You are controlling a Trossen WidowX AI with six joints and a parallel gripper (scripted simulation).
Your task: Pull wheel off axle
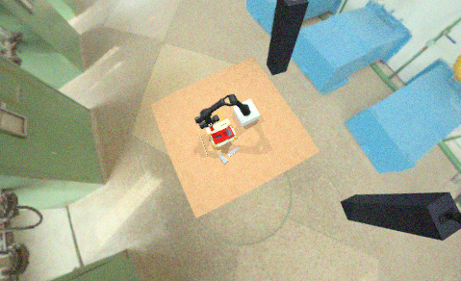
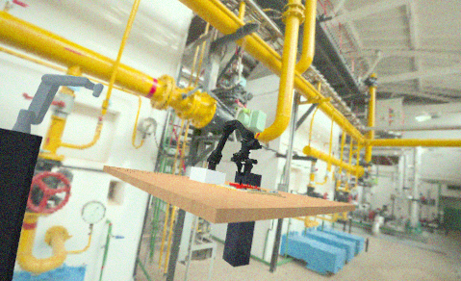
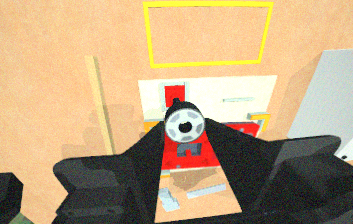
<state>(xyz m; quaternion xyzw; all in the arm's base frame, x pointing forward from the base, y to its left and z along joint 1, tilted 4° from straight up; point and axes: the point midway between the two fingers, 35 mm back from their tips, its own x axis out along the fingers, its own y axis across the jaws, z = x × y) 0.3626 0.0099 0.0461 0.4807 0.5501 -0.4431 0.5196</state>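
My gripper (image 3: 184, 123) (image 2: 243, 176) is shut on the wheel, a black tyre with a light grey hub. The wheel (image 3: 173, 127) is between the fingertips in the wrist view, raised above the board, its hub facing the camera. The hub's centre hole is dark, with no axle seen in it. The upright axle cannot be made out. The cream board (image 3: 208, 91) with red parts (image 3: 174, 94) (image 1: 222, 137) lies below the wheel. The marked area, a yellow outline (image 3: 207, 64), lies beyond the board's far edge in the wrist view, with nothing in it.
A thin tan strip (image 3: 99, 102) lies left of the board in the wrist view. A large grey panel (image 3: 330, 95) stands at the right. Small light grey pieces (image 3: 206, 191) (image 1: 224, 159) lie on the wooden table (image 1: 269, 159) on the board's near side in the wrist view. The arm's base is on a white block (image 1: 252, 116).
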